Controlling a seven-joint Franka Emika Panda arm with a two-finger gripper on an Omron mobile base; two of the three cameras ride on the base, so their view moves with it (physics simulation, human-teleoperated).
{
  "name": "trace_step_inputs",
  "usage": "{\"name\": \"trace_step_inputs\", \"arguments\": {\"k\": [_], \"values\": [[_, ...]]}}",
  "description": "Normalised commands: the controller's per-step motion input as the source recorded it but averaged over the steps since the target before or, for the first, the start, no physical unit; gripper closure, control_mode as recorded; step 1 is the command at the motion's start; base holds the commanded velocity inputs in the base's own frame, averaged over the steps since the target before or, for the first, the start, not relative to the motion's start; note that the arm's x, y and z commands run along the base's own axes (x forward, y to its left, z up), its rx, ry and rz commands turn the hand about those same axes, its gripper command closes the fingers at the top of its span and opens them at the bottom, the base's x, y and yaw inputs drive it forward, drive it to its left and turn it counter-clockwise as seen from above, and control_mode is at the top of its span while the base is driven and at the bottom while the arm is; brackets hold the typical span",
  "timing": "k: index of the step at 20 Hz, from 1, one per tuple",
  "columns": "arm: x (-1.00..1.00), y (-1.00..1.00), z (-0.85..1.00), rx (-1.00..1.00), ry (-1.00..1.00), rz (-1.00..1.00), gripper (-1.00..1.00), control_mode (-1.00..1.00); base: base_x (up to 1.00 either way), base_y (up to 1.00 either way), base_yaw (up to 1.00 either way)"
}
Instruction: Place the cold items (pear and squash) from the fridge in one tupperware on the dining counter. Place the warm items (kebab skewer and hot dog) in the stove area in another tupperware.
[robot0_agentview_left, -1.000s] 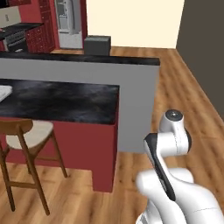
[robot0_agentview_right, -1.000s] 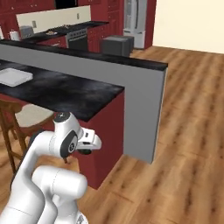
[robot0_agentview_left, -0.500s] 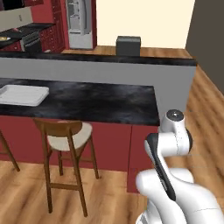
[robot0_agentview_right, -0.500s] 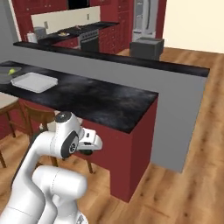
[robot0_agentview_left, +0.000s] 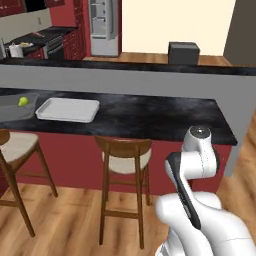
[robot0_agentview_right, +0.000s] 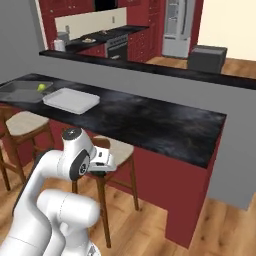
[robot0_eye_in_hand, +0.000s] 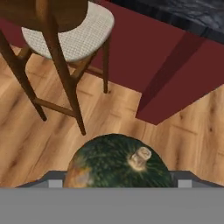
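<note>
The dark green squash (robot0_eye_in_hand: 117, 162), with its tan stem up, sits between the fingers of my gripper (robot0_eye_in_hand: 116, 181), which is shut on it. The hand (robot0_agentview_right: 102, 161) hangs low in front of the dining counter (robot0_agentview_right: 150, 117), above the wood floor. On the counter's left end stands the deep grey tupperware (robot0_agentview_left: 9, 111) with the yellow-green pear (robot0_agentview_left: 22, 101) inside. Right beside it lies the shallow pale tupperware (robot0_agentview_left: 67, 109), nothing in it. The fridge (robot0_agentview_left: 104, 25) stands far back in the kitchen.
Two wooden stools (robot0_agentview_left: 122, 155) (robot0_agentview_left: 15, 147) stand against the counter's red base, one close under my hand (robot0_eye_in_hand: 65, 30). A raised grey back wall (robot0_agentview_left: 125, 80) runs behind the counter. A dark box (robot0_agentview_left: 183, 52) sits beyond it. The stove area (robot0_agentview_right: 107, 35) lies at the far left.
The base has moved, so the whole scene has slid right: the pale tray, then the grey tub with the pear, have come into view. The gripper's hold is unchanged.
</note>
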Motion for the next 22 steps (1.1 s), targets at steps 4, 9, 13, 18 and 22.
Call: {"name": "trace_step_inputs", "arguments": {"k": [4,9,13,18,22], "values": [[0.00,0.00,0.00,0.00,0.00,0.00,1.00,1.00,-0.06,1.00,-0.02],[0.00,0.00,0.00,0.00,0.00,0.00,1.00,1.00,-0.01,1.00,-0.11],[0.00,0.00,0.00,0.00,0.00,0.00,1.00,1.00,0.00,1.00,-0.17],[0.00,0.00,0.00,0.00,0.00,0.00,1.00,1.00,0.09,1.00,-0.08],[0.00,0.00,0.00,0.00,0.00,0.00,1.00,1.00,0.25,0.99,0.00]]}}
